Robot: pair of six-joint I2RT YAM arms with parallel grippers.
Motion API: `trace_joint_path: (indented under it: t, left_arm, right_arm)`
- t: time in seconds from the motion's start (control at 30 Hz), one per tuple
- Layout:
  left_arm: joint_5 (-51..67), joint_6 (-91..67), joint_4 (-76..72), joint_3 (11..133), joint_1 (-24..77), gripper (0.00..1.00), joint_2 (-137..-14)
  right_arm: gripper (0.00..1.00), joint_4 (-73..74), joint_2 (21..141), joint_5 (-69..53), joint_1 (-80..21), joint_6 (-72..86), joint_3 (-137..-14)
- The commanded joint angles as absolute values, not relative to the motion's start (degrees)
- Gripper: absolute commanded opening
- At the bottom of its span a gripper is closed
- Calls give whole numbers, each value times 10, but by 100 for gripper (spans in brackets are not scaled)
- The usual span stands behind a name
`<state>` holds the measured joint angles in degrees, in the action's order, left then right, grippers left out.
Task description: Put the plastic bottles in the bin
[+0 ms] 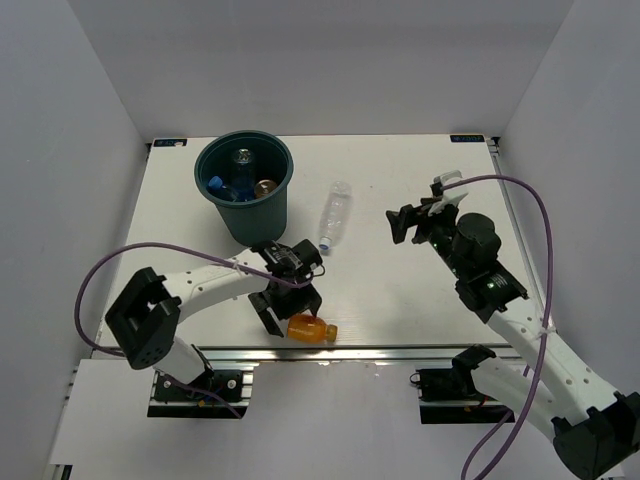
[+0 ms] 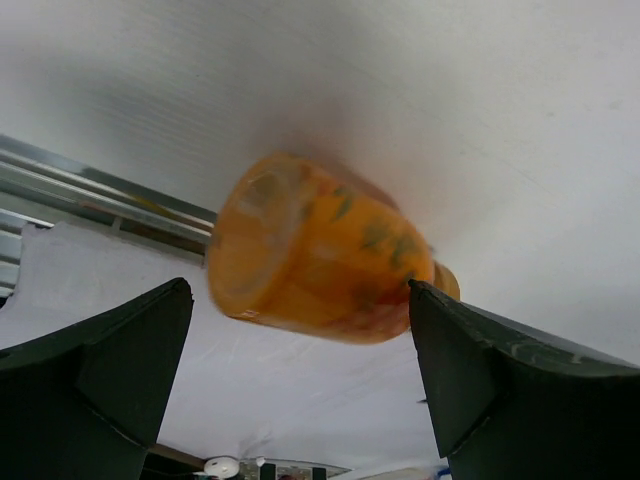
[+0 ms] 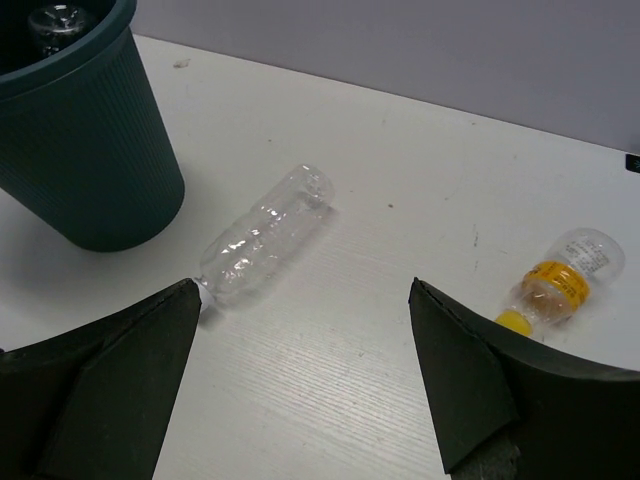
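My left hand (image 1: 291,312) is open. Its two fingers sit on each side of an orange bottle (image 1: 310,328), and I cannot tell if they touch it. The bottle lies on its side on the white worktop (image 1: 400,290), close to the metal rail (image 1: 420,352) at the near edge. The bin (image 1: 262,218) stands just behind this hand, a big dark green thing. Other bottles (image 1: 222,186) lie inside it.

My right hand (image 3: 302,290) is open too and holds nothing. In front of it a plain clear bottle (image 3: 262,245) lies on its side, near the bin but not touching it. A small bottle (image 3: 556,285) with a yellow cap lies beyond and well below my right fingers.
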<state>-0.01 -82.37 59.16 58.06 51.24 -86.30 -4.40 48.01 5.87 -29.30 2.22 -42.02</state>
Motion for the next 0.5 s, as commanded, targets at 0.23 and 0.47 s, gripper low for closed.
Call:
trace_joint_path:
  t: [0.23, 0.47]
  left_arm:
    - [-19, -848, 643, 660, 560, 98, -953]
    - [-4, -823, 637, 686, 577, 98, -1015]
  right_arm:
    - [89, -84, 417, 115, -291, 11, -393]
    - [89, -88, 401, 112, -291, 11, -386]
